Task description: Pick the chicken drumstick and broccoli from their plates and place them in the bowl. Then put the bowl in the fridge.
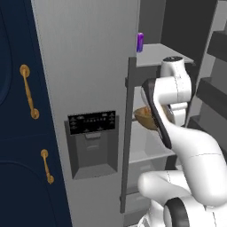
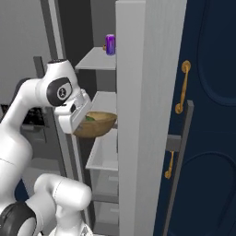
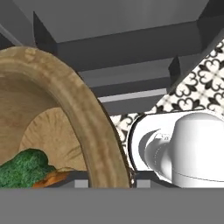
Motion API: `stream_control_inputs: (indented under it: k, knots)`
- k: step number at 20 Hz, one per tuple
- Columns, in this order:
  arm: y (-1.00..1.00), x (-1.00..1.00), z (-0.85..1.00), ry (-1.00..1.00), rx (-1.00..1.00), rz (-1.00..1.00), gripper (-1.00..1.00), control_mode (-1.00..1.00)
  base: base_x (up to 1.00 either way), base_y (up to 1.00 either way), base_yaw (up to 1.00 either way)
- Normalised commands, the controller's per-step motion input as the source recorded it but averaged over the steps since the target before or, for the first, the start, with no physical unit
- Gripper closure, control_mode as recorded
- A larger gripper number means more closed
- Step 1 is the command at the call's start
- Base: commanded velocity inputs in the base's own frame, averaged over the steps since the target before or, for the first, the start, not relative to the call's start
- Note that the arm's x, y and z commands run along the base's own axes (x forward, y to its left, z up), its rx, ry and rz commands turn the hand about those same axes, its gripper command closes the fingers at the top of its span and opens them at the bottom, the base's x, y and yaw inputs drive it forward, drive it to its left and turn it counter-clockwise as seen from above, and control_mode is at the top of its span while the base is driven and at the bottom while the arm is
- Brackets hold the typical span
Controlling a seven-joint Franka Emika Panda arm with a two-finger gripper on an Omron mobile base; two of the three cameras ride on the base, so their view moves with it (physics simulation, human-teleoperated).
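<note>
Figure: the wooden bowl carried toward the open fridge. The gripper (image 2: 82, 120) was closed on the near rim of the bowl (image 2: 97, 124), which hung just ahead of it, level with a pale shelf (image 2: 103, 150) lying below and beyond.

Risks, as judged from this pose. The hold was on one edge only, so the bowl's weight sat ahead of the jaws; a quick move or a tilt of the wrist could let it swing or slip. The fridge (image 1: 84, 66) door stood close to the right of the gripper and a side wall (image 2: 138, 92) close to its left, so a sideways drift could knock the bowl's rim against either. Releasing before the base rested on the shelf would drop it and might spill the food.

Containers, left to right in the hand view. The broccoli (image 3: 24, 168) lay low in the bowl, close to the gripper, with the chicken drumstick (image 3: 52, 178) touching it on the right; only an orange sliver of the drumstick showed. Well above the gripper, a purple can (image 2: 110, 44) stood on an upper shelf (image 2: 97, 60).
</note>
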Motion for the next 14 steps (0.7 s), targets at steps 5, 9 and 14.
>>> stream_control_inputs:
  k: [5,9,14]
  knots:
    - [-0.29,0.14,-0.24,-0.34,0.03,0.14,1.00,-1.00,0.00,0.00,0.00]
    - [-0.30,0.69,-0.09,-0.11,0.09,0.07,1.00,-1.00,0.00,0.00,0.00]
    - [-0.06,0.76,-0.15,-0.04,0.06,0.02,1.00,-1.00,0.00,0.00,0.00]
